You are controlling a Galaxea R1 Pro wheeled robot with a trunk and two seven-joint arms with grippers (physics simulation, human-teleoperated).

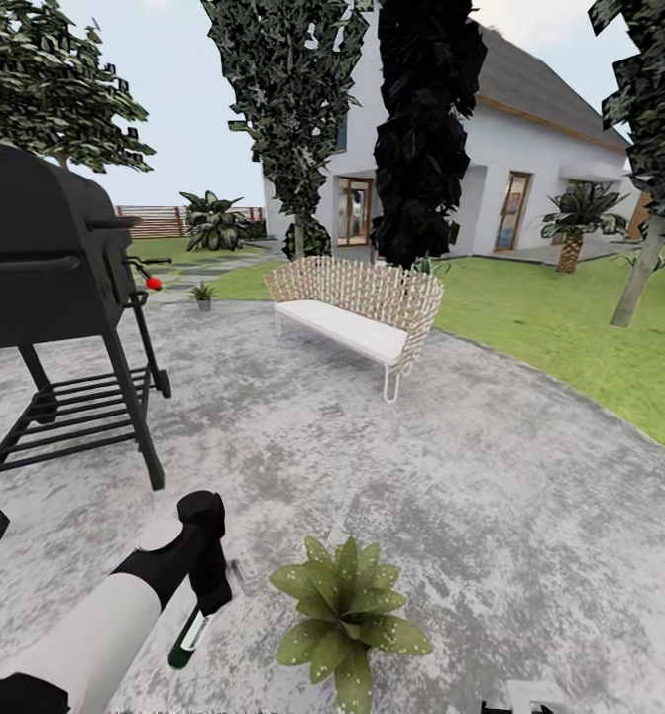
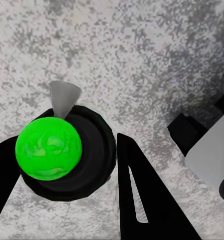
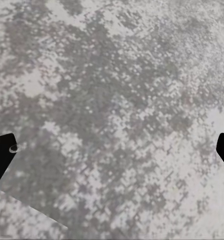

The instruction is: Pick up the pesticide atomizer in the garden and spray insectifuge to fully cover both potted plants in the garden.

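My left gripper (image 1: 211, 593) is shut on the pesticide atomizer (image 1: 189, 635), a slim dark green bottle with a white label that hangs tilted below the fingers. In the left wrist view the atomizer's bright green round end (image 2: 48, 148) sits between the black fingers (image 2: 139, 197) of the left gripper (image 2: 66, 167); its top is in view. One potted plant (image 1: 347, 615), a green leaf rosette, stands on the patio just right of the bottle. The other potted plant (image 1: 203, 295) is far back at the patio's edge. My right gripper (image 3: 112, 150) is open over bare paving.
A black grill (image 1: 45, 258) on legs stands at the left, with a red knob (image 1: 154, 283). A wicker bench (image 1: 357, 307) with a white seat sits mid-patio. Lawn (image 1: 570, 327), trees and a white house (image 1: 530, 169) lie beyond. Grey patio paving (image 1: 451, 476) stretches to the right.
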